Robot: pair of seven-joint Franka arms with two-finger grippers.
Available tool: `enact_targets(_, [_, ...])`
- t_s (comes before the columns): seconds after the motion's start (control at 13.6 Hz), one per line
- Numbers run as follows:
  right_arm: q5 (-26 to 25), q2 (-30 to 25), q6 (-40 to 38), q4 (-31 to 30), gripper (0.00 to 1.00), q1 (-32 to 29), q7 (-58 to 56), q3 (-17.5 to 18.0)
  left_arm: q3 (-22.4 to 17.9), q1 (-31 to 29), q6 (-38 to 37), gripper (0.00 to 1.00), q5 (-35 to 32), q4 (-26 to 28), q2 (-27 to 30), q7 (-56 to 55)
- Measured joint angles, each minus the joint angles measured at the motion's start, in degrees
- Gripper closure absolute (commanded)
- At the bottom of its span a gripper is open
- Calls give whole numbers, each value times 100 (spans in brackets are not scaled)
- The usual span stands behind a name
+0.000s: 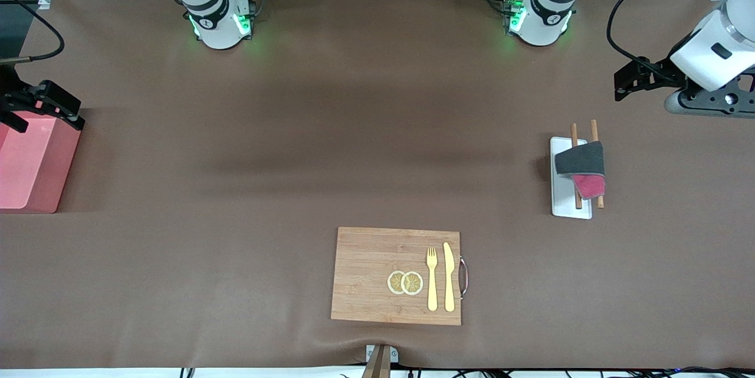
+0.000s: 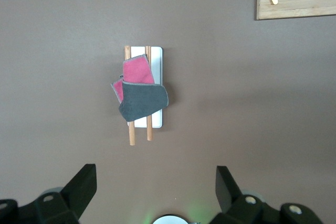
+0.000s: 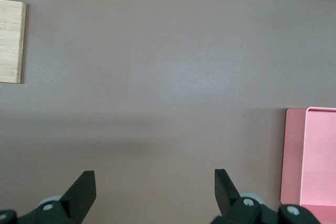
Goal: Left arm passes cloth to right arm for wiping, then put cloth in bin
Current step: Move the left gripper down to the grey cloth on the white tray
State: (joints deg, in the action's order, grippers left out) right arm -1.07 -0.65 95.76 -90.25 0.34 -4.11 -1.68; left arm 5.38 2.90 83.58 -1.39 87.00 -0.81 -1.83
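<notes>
The cloth [image 1: 581, 167], dark grey over crimson-pink, lies folded on two wooden sticks across a white tray [image 1: 567, 206] toward the left arm's end of the table. In the left wrist view the cloth [image 2: 139, 92] shows on the tray [image 2: 156, 59], well apart from my fingers. My left gripper [image 1: 623, 83] [image 2: 156, 182] hangs open and empty over bare table beside the tray. My right gripper [image 1: 41, 109] [image 3: 155, 184] is open and empty over the edge of the salmon-pink bin [image 1: 29, 168], which also shows in the right wrist view [image 3: 315, 156].
A wooden cutting board [image 1: 365, 275] with two lemon slices [image 1: 405, 282], a yellow fork [image 1: 432, 278] and a yellow knife [image 1: 449, 275] lies near the front camera. The board's corner shows in both wrist views [image 2: 310, 1] [image 3: 11, 40]. Brown mat covers the table.
</notes>
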Motion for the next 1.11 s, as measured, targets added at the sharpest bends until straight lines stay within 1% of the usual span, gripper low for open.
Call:
enact_targets(0.15, [0, 7, -1, -1, 0, -30, 4, 17, 3, -1, -6, 0, 0, 0, -1, 0])
enact_targets(0.37, [0, 20, -4, -3, 0, -170, 4, 198, 3, 2, -42, 0, 0, 29, -93, 0])
enact_targets(0.52, [0, 40, -6, -7, 0, -177, 4, 229, 4, 14, 22, 0, 0, 65, -401, 1])
enact_targets(0.74, [0, 58, -11, -15, 0, -183, 4, 244, 5, 13, 608, 0, 0, -9, -1205, 36])
enact_targets(0.89, [0, 67, -46, -29, 0, -193, 4, 246, 5, -9, 914, 0, 122, -158, -1690, 522])
enact_targets(1.03, [0, 72, -80, -31, 0, -200, 4, 247, -13, -76, 998, 0, 358, -231, -2015, 1486])
enact_targets(1.11, [0, 79, -84, -35, 0, -205, 4, 248, -21, -158, 1002, 0, 424, -245, -2165, 2149])
